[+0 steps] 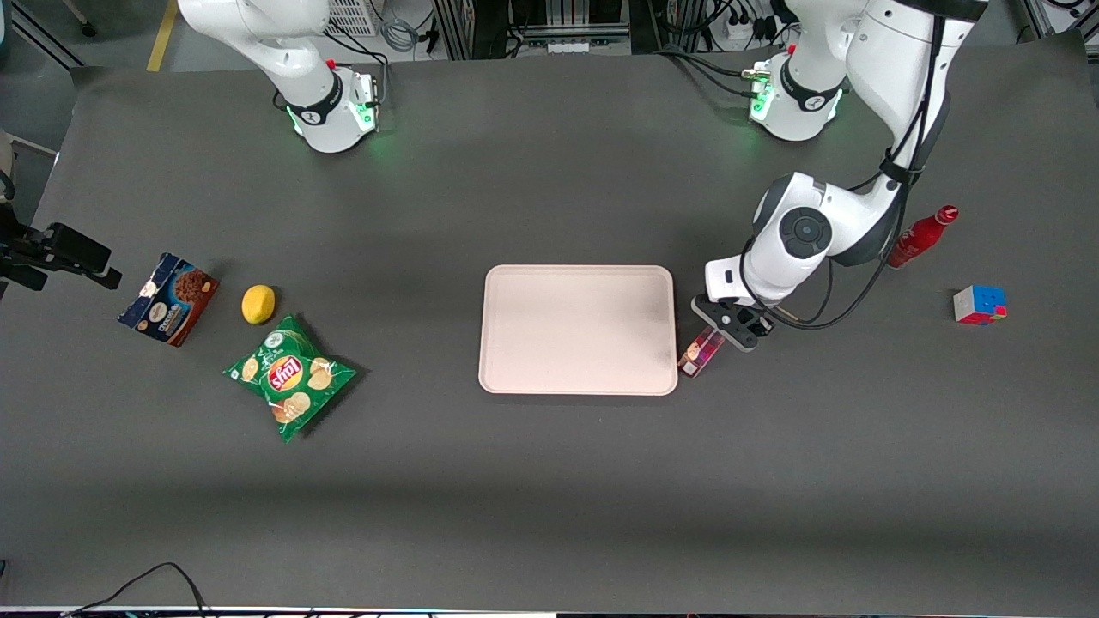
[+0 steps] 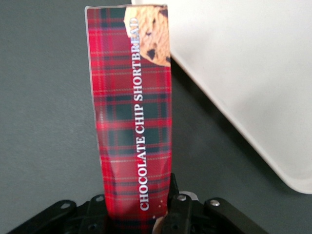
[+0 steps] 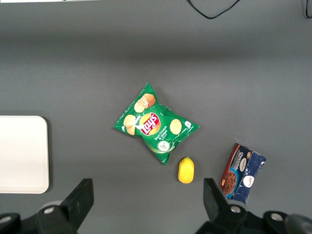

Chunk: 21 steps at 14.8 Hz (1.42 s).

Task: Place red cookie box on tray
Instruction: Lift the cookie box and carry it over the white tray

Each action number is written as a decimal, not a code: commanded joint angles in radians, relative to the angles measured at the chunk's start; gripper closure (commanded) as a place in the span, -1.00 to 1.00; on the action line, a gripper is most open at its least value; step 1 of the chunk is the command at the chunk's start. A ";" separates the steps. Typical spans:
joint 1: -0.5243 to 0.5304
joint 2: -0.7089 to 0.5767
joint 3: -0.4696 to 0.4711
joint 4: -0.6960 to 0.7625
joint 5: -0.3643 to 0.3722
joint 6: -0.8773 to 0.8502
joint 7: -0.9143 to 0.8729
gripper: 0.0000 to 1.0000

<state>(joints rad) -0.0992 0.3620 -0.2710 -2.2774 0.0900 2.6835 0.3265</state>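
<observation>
Seen from the front: gripper (image 1: 728, 325) of the working arm low beside the pale pink tray (image 1: 577, 283), near its corner, jaws closed on one end of the red cookie box (image 1: 701, 351). Box long, slim, plaid, marked "Chocolate Chip Shortbread", free end pointing at the tray rim but not yet over it; lifted or resting, cannot tell. Probably gripped by the end so the length can swing onto the tray. Underneath, a dark grey table (image 1: 549, 481). Toward the parked arm's end: chip bag (image 1: 289, 376), lemon (image 1: 258, 304), blue cookie box (image 1: 168, 298). Toward the working arm's end: red bottle (image 1: 921, 236), puzzle cube (image 1: 980, 304). Cables and equipment racks at the table's edge.
</observation>
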 commanded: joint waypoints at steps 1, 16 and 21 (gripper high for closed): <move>0.003 -0.130 0.003 0.056 0.014 -0.191 -0.004 1.00; -0.020 -0.333 -0.011 0.431 -0.199 -0.843 -0.388 1.00; -0.024 -0.275 -0.174 0.424 -0.196 -0.719 -0.819 1.00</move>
<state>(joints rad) -0.1145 0.0458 -0.3876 -1.8698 -0.1002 1.9063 -0.3130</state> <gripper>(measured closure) 0.621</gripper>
